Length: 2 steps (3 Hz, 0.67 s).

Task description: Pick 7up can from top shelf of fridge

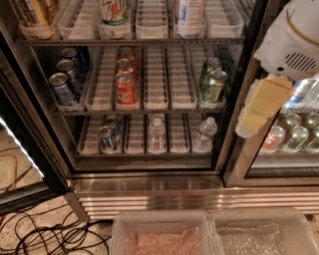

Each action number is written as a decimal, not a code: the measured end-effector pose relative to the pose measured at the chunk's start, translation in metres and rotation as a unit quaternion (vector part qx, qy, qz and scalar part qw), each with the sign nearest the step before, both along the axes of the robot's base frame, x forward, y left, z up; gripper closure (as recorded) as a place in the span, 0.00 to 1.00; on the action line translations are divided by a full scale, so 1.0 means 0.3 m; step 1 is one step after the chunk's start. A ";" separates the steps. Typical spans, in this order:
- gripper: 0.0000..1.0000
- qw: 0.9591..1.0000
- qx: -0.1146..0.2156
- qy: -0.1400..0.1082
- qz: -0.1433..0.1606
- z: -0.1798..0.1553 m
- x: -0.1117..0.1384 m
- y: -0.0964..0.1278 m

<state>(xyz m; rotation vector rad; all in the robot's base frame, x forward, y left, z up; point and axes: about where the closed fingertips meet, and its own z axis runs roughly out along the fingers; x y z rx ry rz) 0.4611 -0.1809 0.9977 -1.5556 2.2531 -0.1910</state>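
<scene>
The 7up can [113, 12], whitish with green lettering, stands in a white lane tray on the top shelf [149, 41] of the fridge [149, 182], at the upper edge of the camera view; its top is cut off. My gripper [258, 108], pale yellow under a white wrist, hangs at the right in front of the fridge's centre post. It is well right of the can, lower than it, and apart from it.
A white-and-blue can [188, 15] stands two lanes right of the 7up can. The lower racks hold red cola cans [125, 89], green-gold cans [214, 84], blue cans [62, 89] and water bottles [156, 132]. Two plastic bins [164, 231] and floor cables [50, 234] lie below.
</scene>
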 end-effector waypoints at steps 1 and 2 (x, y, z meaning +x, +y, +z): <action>0.00 0.999 0.042 -0.016 -0.026 0.063 0.070 0.179; 0.00 0.997 0.073 0.012 -0.017 0.082 0.096 0.325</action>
